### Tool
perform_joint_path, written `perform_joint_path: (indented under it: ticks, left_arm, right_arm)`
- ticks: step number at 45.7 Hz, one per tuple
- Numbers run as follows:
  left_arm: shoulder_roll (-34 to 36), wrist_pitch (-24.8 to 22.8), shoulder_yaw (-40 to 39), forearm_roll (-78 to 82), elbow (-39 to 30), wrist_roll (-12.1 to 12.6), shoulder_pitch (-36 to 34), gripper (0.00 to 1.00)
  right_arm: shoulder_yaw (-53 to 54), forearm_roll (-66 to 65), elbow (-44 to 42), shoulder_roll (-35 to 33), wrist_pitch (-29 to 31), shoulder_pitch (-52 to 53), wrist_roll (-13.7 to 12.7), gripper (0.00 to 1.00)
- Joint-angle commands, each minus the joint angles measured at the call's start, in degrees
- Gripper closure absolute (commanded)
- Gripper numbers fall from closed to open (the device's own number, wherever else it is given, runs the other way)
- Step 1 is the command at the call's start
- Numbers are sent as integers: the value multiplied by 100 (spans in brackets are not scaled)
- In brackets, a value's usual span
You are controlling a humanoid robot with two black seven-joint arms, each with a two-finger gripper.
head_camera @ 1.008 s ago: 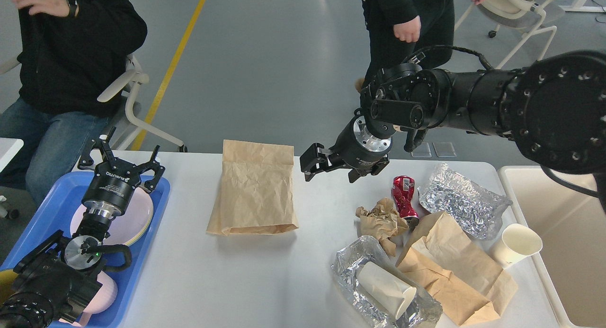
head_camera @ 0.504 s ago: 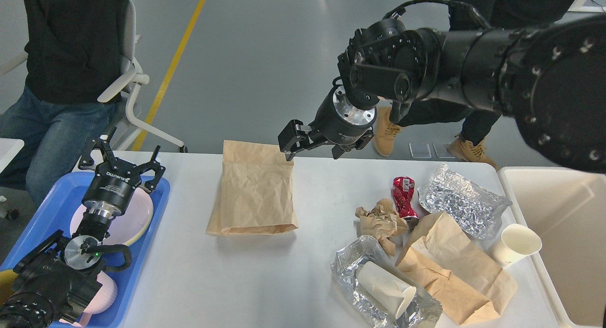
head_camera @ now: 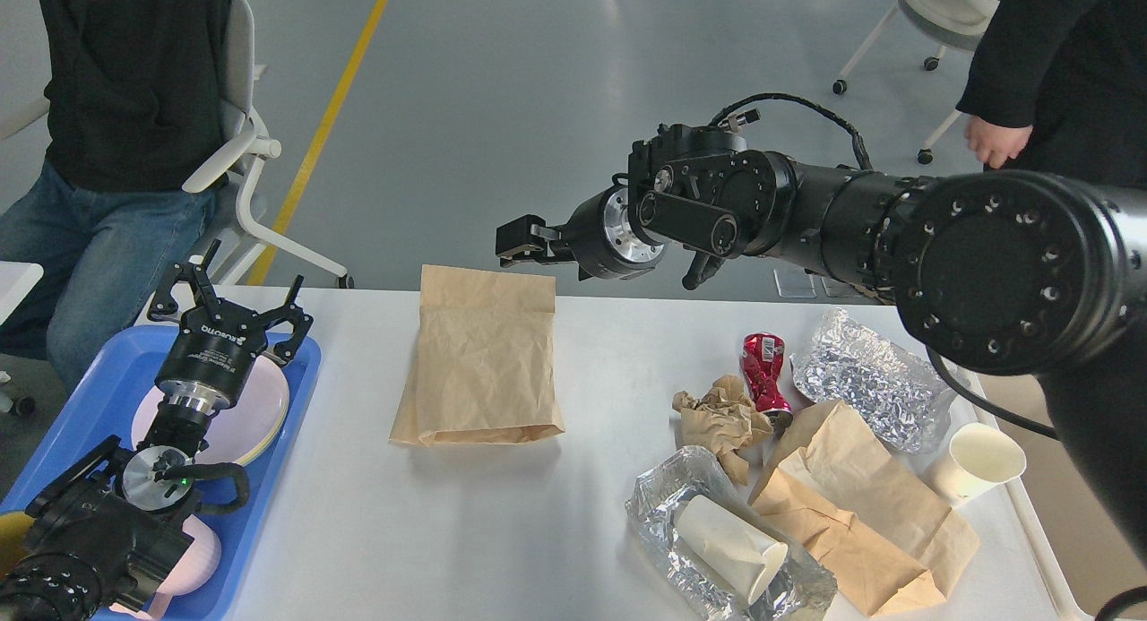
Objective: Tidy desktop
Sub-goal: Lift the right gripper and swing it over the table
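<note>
The right end effector (head_camera: 518, 242), too end-on to tell its state, hung just beyond the far edge of the flat brown paper bag (head_camera: 482, 366) lying mid-way on the wide white surface (head_camera: 376, 513), but the step was not reaching for the bag, next moving away to the right, still raised and empty, while the left end effector (head_camera: 229, 297) stood spread.

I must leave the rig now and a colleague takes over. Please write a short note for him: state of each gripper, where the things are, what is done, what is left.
Left gripper: open, empty, above the pink plates in the blue tray.
Right gripper: holds nothing, above the far edge of the flat paper bag; fingers seen edge-on, so open or shut is unclear.
On the desktop, right side: crushed red can, crumpled paper, two foil pieces, two paper cups, another paper bag.
Done: plates in tray.
Left: all the rubbish is still on the desktop.
</note>
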Motion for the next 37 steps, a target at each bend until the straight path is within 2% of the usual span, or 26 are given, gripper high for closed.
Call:
perform_joint_path:
  ticks: [1, 23, 37]
  left_arm:
    - [0, 0, 0, 0, 0, 0, 0, 4]
    - [0, 0, -9, 0, 0, 0, 0, 4]
    - [0, 0, -9, 0, 0, 0, 0, 4]
  right_arm:
    - [-4, -13, -486, -4, 11, -303, 9, 0]
    - [-215, -110, -1049, -698, 37, -1068, 0, 0]
    - [-4, 13, -1119, -1103, 28, -814, 53, 0]
